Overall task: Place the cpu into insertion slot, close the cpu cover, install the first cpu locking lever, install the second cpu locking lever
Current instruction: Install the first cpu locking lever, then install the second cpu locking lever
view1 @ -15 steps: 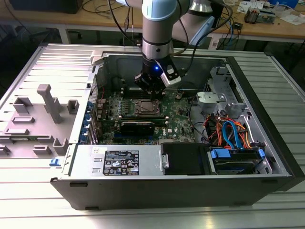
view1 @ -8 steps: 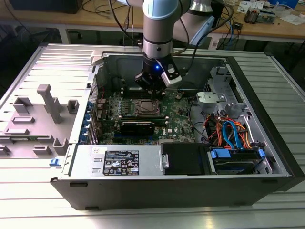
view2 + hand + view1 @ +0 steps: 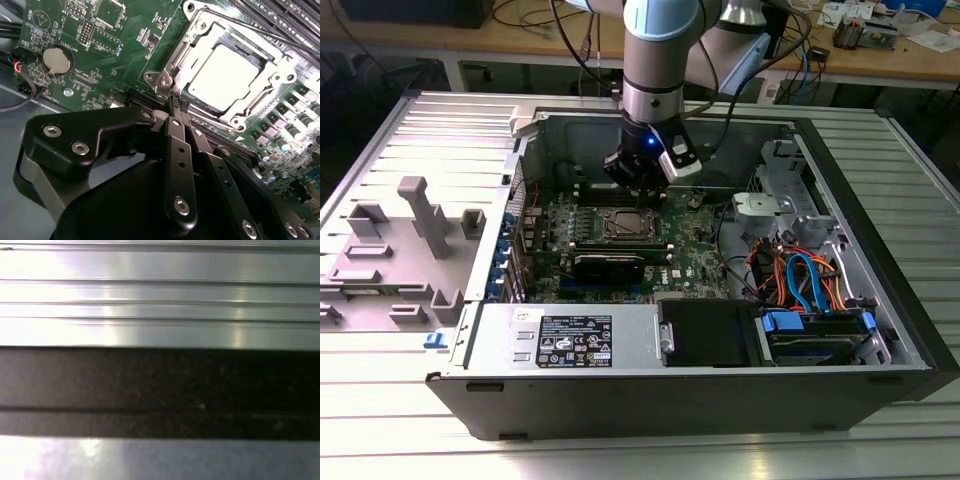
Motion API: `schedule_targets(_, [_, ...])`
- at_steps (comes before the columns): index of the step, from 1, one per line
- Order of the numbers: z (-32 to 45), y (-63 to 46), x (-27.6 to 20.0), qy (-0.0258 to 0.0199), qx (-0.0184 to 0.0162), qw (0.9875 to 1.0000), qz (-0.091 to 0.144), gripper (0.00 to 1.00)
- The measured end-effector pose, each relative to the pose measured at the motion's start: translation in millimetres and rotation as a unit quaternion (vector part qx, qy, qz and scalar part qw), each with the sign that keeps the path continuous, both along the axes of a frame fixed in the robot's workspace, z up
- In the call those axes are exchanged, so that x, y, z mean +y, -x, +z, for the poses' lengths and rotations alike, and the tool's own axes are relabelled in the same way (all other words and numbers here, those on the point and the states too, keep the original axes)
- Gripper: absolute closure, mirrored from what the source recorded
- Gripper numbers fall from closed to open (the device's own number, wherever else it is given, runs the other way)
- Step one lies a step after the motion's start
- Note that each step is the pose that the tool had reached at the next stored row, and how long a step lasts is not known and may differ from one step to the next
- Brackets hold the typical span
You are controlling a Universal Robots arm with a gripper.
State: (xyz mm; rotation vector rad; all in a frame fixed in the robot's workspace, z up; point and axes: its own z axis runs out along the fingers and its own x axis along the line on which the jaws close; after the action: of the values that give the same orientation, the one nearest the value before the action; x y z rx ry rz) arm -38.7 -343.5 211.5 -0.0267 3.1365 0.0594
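Observation:
The cpu (image 3: 225,75), a pale silver square, lies in the insertion slot (image 3: 630,225) on the green board. The cpu cover (image 3: 200,42), a shiny metal frame, lies flat over the cpu's edges, and the chip shows through its window. A thin dark lever rod (image 3: 260,27) runs along the slot's far side. My gripper (image 3: 178,102) has its black fingers pressed together, tips just off the slot's corner by a screw (image 3: 165,81). In the exterior view the gripper (image 3: 638,188) hangs over the slot's far edge. Nothing shows between the fingers.
A coin battery (image 3: 57,57) and long black memory slots (image 3: 280,15) flank the socket. Inside the open case sit a black shroud (image 3: 705,330), a power supply (image 3: 570,335), a drive cage (image 3: 790,215) and cables (image 3: 800,280). Grey fixtures (image 3: 420,215) stand at the exterior view's left.

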Motion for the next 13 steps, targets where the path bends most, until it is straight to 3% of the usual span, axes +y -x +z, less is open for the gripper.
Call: schedule_targets(13, [0.0, 0.0, -5.5, 0.0003, 0.0000, 1.0000, 0.000, 0.89])
